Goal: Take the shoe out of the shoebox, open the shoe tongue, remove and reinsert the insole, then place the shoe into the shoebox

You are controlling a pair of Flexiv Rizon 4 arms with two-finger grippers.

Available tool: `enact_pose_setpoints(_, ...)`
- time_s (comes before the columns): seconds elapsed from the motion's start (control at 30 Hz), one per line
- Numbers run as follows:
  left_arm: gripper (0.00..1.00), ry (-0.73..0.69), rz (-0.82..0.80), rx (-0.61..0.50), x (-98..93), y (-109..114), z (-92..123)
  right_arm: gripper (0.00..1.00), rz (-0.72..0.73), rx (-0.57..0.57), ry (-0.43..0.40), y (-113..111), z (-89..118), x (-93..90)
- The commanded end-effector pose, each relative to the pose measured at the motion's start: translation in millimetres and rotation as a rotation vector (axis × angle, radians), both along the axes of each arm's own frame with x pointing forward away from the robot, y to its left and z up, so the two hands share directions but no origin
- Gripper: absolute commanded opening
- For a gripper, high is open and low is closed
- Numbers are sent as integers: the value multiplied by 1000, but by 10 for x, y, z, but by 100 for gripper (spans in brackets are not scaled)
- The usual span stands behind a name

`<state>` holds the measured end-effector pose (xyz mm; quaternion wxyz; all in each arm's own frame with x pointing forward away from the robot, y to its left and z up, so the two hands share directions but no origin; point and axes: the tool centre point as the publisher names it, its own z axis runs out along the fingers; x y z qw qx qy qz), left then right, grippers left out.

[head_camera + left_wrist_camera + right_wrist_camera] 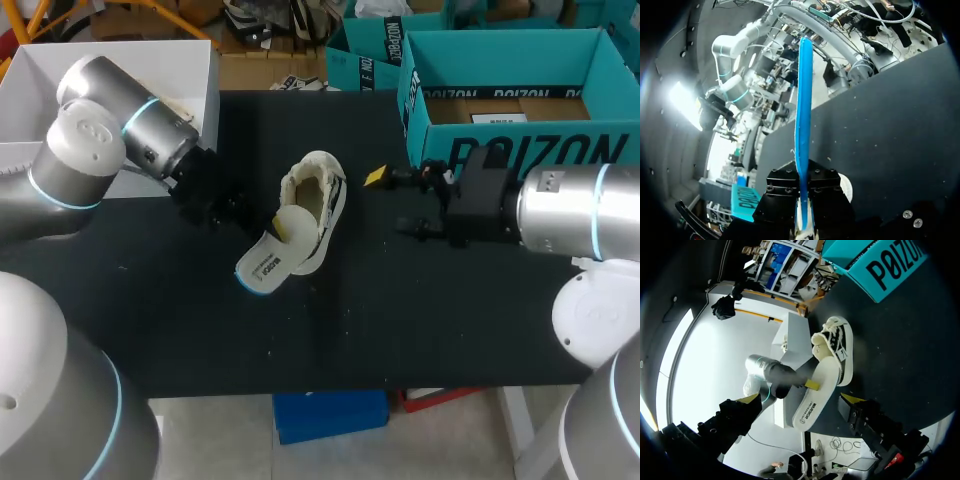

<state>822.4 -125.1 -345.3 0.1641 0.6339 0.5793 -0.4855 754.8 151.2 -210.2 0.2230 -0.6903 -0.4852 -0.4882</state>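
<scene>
Head view: the white sneaker (318,200) sits mid-counter (450,320), its insole (268,262) wholly out of the opening, held over its near-left side. The left arm (140,125) comes past a white box (40,90) at the far left corner. The teal shoebox (510,95) stands at the far right corner.

Left wrist view: the left jaws stand narrow, clamped on the insole's blue edge (803,100).

Right wrist view: the right jaws gape wide, holding nothing. The insole (815,402) and sneaker (836,342) lie ahead of them.

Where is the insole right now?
Head view, centre-left on the table: the insole is fully out of the shoe, clamped in the left gripper.
</scene>
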Motion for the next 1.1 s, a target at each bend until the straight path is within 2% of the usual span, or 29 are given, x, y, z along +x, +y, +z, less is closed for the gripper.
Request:
enact_pose_setpoints(0.03, 0, 16, -39, 12, 105, -46, -6, 100, -1, 0, -1, 8, -3, 0)
enact_pose_setpoints(0.67, 0, 7, -37, 46, 294, -186, -125, 100, -1, 0, -1, 8, -3, 0)
enact_pose_setpoints(1.1, 0, -1, 41, 70, 480, -211, -198, 100, -1, 0, -1, 8, -3, 0)
